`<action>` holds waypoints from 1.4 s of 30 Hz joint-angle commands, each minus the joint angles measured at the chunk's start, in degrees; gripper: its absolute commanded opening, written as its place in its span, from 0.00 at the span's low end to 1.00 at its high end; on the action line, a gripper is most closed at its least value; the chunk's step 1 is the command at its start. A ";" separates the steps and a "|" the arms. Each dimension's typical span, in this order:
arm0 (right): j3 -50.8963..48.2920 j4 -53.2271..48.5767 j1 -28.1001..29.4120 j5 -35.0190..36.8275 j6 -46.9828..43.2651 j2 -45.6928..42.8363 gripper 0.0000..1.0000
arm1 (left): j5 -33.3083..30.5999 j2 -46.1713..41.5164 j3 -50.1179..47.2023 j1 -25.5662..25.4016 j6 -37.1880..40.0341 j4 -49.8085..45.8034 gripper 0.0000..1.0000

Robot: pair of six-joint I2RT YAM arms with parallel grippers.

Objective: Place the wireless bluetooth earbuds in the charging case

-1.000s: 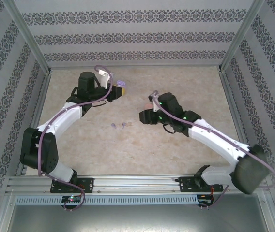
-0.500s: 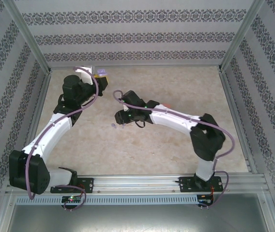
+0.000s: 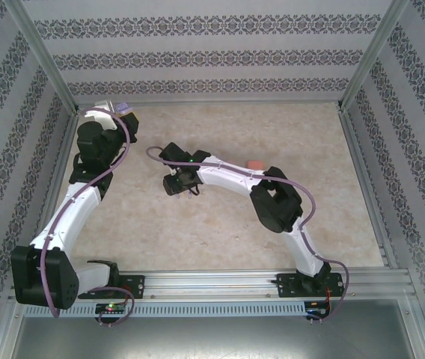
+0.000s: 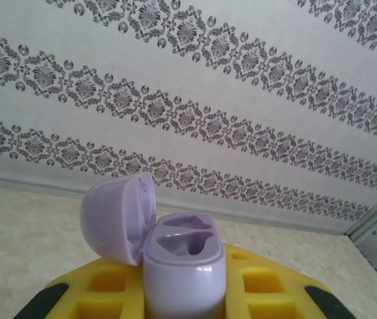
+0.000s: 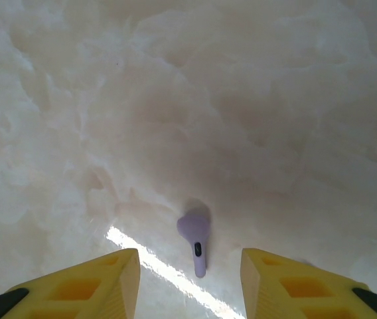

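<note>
Down on the table [image 5: 75, 100] lies a purple earbud [image 5: 194, 234]. Over it the right gripper [image 5: 187, 262] is partly open. I think it should go straight down and pinch the stem softly. Far left, the left gripper [image 4: 185, 302] pinches the open purple case [image 4: 183, 262].

left arm [image 3: 70, 209]: stretched from base toward far left corner, upper link low, forearm rising. left gripper [image 3: 120, 110] pointing away from bases, roughly level, yellow fingers [image 4: 89, 296] clamped on open charging case [image 4: 183, 266].
right arm [image 3: 231, 176]: elbow bent, forearm reaching left past midline. right gripper [image 3: 173, 184] aimed down, jaws apart, fingers [image 5: 82, 286] holding nothing.
</note>
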 commanded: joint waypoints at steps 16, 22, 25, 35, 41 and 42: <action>12.02 -11.50 2.08 6.47 -6.07 10.59 0.45 | 1.21 -1.03 -1.77 2.44 -5.16 5.92 0.00; 13.26 -12.01 2.26 6.30 -6.09 11.93 0.43 | 1.44 -0.96 -2.19 2.54 -5.34 6.15 0.00; 13.83 -12.14 2.52 6.31 -6.10 12.41 0.42 | 1.49 -0.93 -2.20 2.53 -5.43 6.28 0.00; 15.65 -13.88 3.21 7.76 -6.24 14.14 0.37 | 1.64 -0.94 -2.54 2.61 -5.61 6.45 0.00; 14.10 -14.24 3.26 8.64 -6.26 13.53 0.33 | 1.91 -0.93 -2.46 2.63 -5.69 6.61 0.00; 13.57 -14.08 3.26 8.78 -6.24 13.24 0.34 | 1.97 -0.93 -2.48 2.61 -5.69 6.54 0.00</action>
